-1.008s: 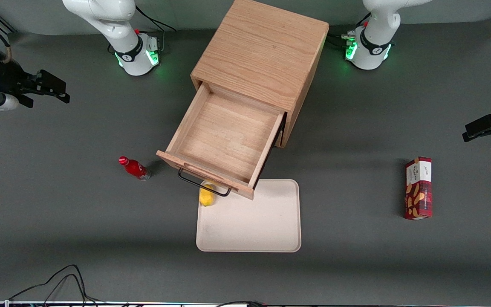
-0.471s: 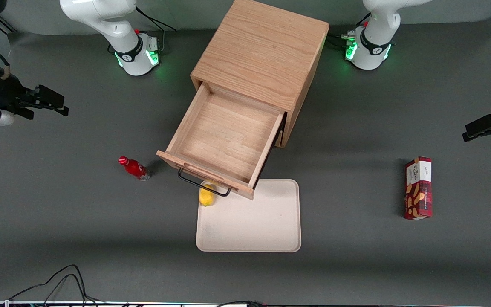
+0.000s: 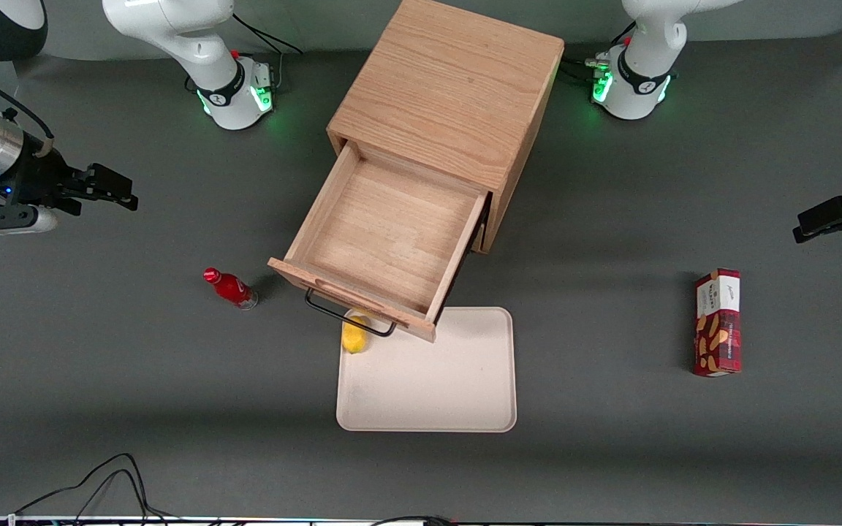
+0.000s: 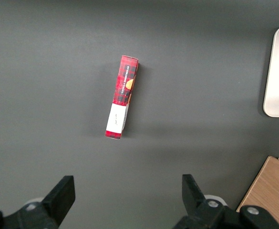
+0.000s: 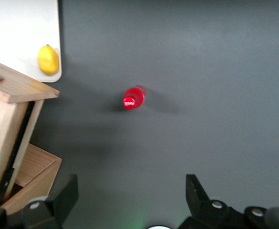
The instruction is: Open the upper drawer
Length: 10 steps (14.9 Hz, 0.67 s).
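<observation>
While my gripper [image 3: 126, 197] has drifted back toward the cabinet [image 3: 450, 95] over the last second, fingers spread and holding nothing, the upper drawer [image 3: 384, 241] sits fully pulled out; I judge the task done.

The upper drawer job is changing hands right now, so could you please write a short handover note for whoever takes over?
Gripper: open, holding nothing, raised over bare table toward the working arm's end, well apart from the cabinet.
Upper drawer: pulled far out, inside bare; its black handle overhangs the tray edge and the lemon.
Red bottle: standing beside the drawer front.
Done: drawer is open.
Left: apparently nothing but parking the arm.
</observation>
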Tool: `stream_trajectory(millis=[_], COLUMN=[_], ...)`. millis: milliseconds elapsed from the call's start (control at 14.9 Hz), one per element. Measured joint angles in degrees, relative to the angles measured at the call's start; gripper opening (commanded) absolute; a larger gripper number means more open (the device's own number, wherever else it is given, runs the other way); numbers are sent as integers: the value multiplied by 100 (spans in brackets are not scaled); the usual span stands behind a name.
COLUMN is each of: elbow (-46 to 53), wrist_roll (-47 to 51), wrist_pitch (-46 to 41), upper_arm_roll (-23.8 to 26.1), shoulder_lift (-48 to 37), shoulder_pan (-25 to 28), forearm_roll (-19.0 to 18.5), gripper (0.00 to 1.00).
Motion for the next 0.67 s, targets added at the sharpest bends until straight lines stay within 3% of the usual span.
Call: stream_trajectory(millis=[672], elbow=[-291], wrist_roll=[36], wrist_pitch=[-30], upper_arm_roll=[-24], shoulder_lift=[-277], shoulder_pan=[-29], forearm_roll=[-113], gripper=[100])
